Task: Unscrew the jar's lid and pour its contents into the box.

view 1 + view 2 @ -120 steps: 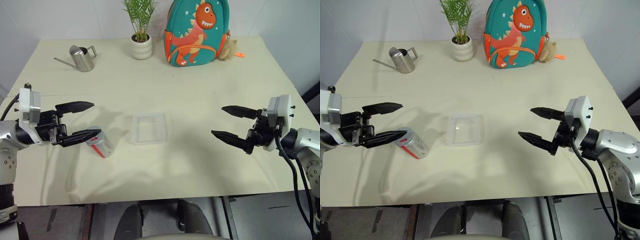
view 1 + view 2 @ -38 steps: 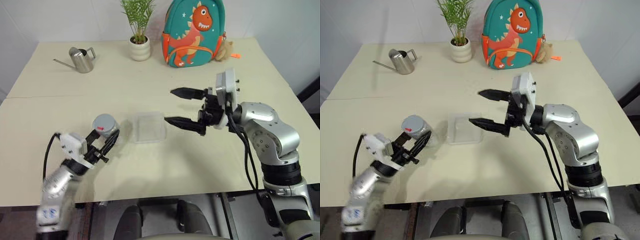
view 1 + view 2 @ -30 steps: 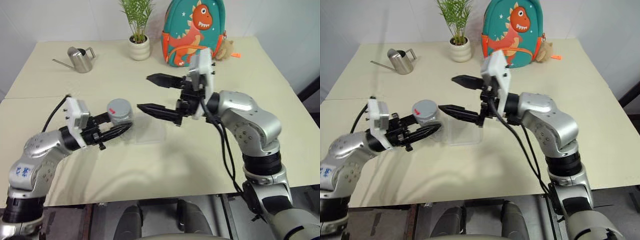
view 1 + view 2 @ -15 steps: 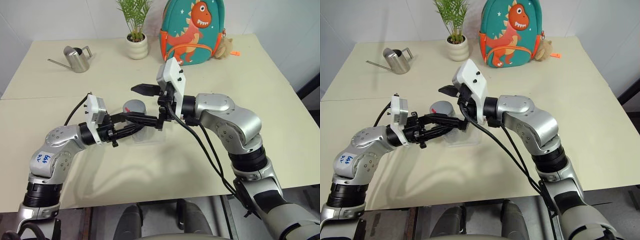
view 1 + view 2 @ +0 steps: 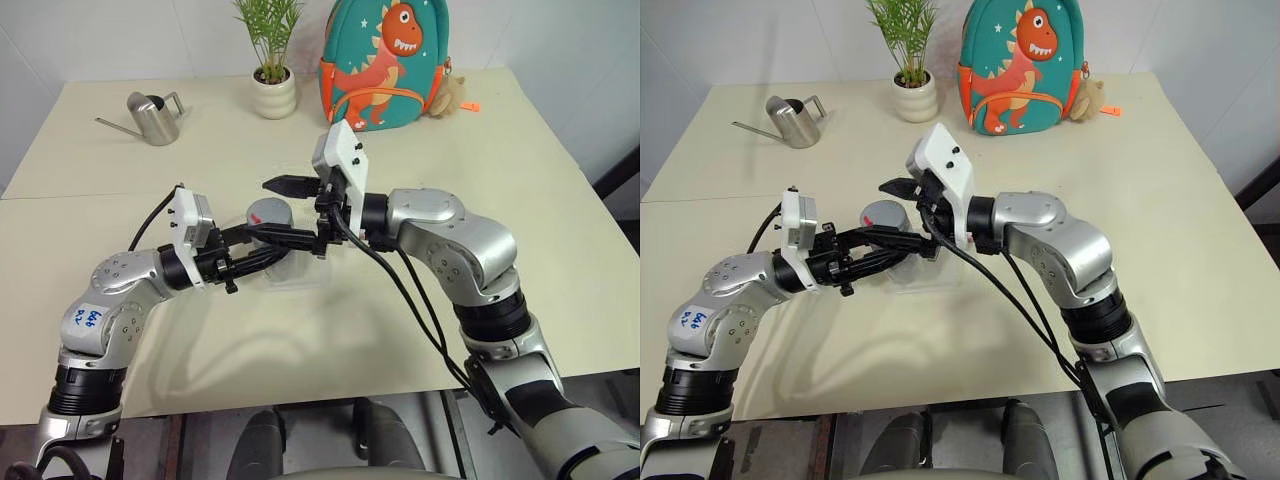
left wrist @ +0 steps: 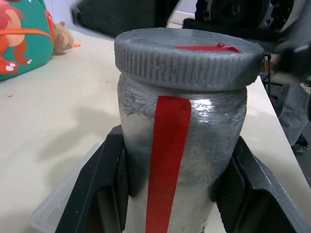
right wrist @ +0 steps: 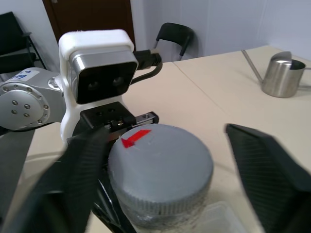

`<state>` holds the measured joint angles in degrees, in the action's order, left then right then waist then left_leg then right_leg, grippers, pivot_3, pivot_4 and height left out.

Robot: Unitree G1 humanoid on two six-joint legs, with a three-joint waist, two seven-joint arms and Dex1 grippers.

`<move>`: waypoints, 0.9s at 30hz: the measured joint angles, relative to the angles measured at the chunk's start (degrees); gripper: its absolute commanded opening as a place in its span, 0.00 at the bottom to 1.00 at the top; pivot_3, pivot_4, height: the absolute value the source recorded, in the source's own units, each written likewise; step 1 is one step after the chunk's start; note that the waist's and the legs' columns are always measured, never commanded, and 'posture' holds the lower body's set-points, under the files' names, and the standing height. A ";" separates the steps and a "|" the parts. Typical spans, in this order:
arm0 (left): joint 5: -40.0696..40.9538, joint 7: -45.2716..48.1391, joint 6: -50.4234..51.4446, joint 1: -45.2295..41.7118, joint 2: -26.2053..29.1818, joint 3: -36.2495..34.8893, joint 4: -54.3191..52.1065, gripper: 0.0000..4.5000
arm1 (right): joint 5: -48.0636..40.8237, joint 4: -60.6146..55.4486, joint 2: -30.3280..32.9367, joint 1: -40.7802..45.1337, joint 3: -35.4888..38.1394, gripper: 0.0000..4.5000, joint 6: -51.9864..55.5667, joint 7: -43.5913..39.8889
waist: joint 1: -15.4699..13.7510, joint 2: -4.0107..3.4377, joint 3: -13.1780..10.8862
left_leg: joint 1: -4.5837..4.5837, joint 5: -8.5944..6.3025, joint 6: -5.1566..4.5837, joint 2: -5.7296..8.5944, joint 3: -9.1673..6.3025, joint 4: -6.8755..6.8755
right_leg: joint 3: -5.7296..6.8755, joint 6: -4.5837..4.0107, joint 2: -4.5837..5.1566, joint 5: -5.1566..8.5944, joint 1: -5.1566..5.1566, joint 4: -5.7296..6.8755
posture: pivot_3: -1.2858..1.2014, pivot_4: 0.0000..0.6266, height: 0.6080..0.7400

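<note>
My left claw (image 5: 255, 255) grips the jar (image 6: 177, 145) upright by its body over the box (image 5: 930, 280) on the bench (image 5: 480, 150), lid (image 7: 160, 167) up, while my right claw (image 5: 280, 210) straddles that lid, one finger either side, not yet pinching it.

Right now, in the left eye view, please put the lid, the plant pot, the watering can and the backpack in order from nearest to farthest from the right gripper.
1. The lid: between the fingers of the right gripper.
2. The plant pot and the backpack: at the table's far edge, too close to call.
3. The watering can: far left.
</note>
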<state>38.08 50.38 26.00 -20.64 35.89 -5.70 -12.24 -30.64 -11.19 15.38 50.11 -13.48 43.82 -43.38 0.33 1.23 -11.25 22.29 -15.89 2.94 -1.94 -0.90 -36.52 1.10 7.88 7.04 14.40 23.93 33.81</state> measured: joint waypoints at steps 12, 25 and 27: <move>1.48 8.54 0.04 -1.54 -0.08 0.36 0.24 0.42 | -3.25 0.55 3.72 0.64 1.10 0.57 -2.05 -11.51 | -0.15 0.00 -0.01 | 0.02 0.00 0.00 0.00 0.01 0.00 | 0.01 0.00 0.00 0.00 0.00 -0.04 | 0.52 0.24 1.00; 1.31 26.50 -5.60 -13.33 -1.85 6.20 8.26 0.42 | -6.28 8.82 7.89 9.80 1.20 0.57 -5.52 -35.06 | 0.43 0.00 -0.01 | 0.00 -0.01 0.00 -0.25 0.02 -0.07 | -0.03 0.01 -0.29 0.00 0.00 -0.01 | 0.52 0.24 1.00; 0.74 26.55 -6.76 -13.85 -2.26 6.21 8.93 0.42 | -6.24 9.15 7.89 9.80 1.41 0.72 -6.19 -35.08 | 0.40 0.00 -0.01 | 0.00 -0.01 0.00 -0.25 0.02 -0.08 | -0.03 0.01 -0.29 -0.01 0.00 0.00 | 0.52 0.24 1.00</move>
<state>38.82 76.93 19.24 -34.49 33.63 0.51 -3.31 -36.89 -2.04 23.27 59.90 -12.06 37.63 -78.46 0.73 1.23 -11.25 22.29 -15.89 2.94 -2.19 -0.88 -36.60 1.07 7.89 6.75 14.39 23.93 33.81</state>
